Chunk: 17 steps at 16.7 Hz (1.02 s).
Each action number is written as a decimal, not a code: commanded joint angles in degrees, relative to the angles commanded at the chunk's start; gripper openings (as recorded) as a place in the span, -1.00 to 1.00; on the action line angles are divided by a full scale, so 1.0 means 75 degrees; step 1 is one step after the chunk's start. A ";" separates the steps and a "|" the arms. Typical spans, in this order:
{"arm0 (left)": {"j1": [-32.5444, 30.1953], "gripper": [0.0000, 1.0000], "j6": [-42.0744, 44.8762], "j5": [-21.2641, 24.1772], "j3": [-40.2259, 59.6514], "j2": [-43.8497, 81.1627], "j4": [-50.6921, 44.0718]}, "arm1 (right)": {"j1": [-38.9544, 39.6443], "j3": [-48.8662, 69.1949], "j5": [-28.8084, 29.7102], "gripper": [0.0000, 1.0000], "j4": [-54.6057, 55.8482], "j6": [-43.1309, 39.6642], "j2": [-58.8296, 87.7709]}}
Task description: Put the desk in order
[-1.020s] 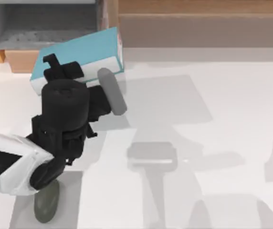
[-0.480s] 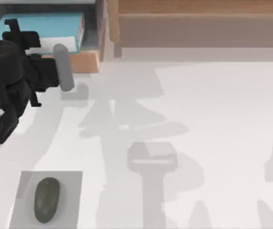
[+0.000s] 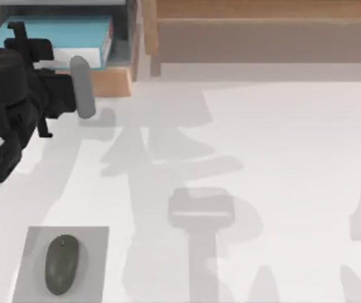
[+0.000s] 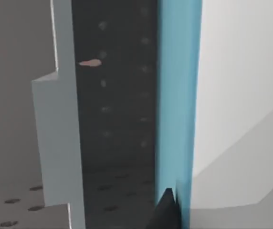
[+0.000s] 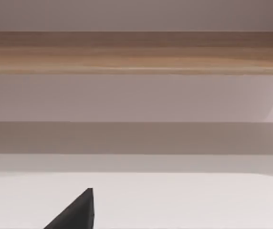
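Desk: the broad white flat tabletop (image 3: 281, 158) fills the scene, edged along the far side by light-brown wooden shelf units (image 3: 262, 25).
Left arm: black AgileX arm at the far left, its left gripper (image 3: 38, 52) reaching into the grey shelf compartment (image 3: 127, 25); whether its fingers are apart or clamped cannot be told.
Book: a flat blue-covered book with white pages (image 3: 73, 38) lies inside that compartment, touching the gripper.
Mouse pad: small grey square mat (image 3: 95, 252), near left, carrying a dark oval computer mouse (image 3: 61, 264).
Right arm: right gripper (image 5: 77, 212) parked, facing the far shelf.
Risk: a withdrawal with the grip uncleared could likely drag the book back out; a sideways swing might strike the compartment wall.
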 joint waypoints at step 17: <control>0.0122 -0.10 0.0026 0.0136 0.0902 0.0814 -0.0106 | 0.0000 0.0000 0.0000 1.00 0.0000 0.0000 0.0000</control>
